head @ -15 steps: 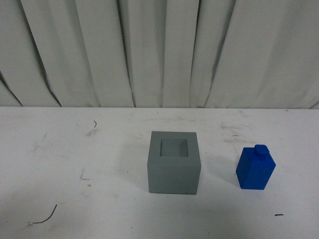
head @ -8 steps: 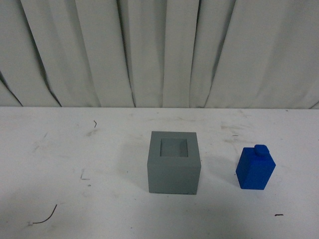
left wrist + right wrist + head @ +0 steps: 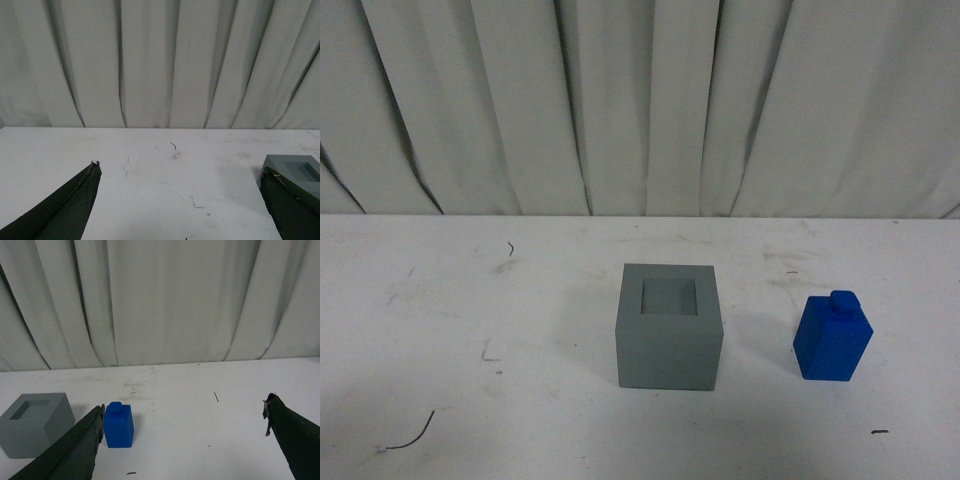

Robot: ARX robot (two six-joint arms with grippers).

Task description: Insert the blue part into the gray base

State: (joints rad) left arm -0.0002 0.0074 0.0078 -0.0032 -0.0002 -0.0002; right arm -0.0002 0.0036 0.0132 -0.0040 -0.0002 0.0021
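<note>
The gray base (image 3: 669, 325) stands mid-table, its square recess facing up and empty. The blue part (image 3: 832, 336) stands upright to its right, knob on top, a short gap between them. Neither arm shows in the front view. In the left wrist view my left gripper (image 3: 182, 172) is open over bare table, with the gray base (image 3: 295, 172) beside one finger. In the right wrist view my right gripper (image 3: 184, 407) is open and empty; the blue part (image 3: 119, 425) stands ahead, close to one finger, and the gray base (image 3: 34, 424) is to the left of it.
The white table (image 3: 440, 300) is scuffed, with a thin curved wire (image 3: 412, 433) near its front left and a small dark fleck (image 3: 879, 432) front right. A pleated white curtain (image 3: 640, 100) hangs behind the table's far edge.
</note>
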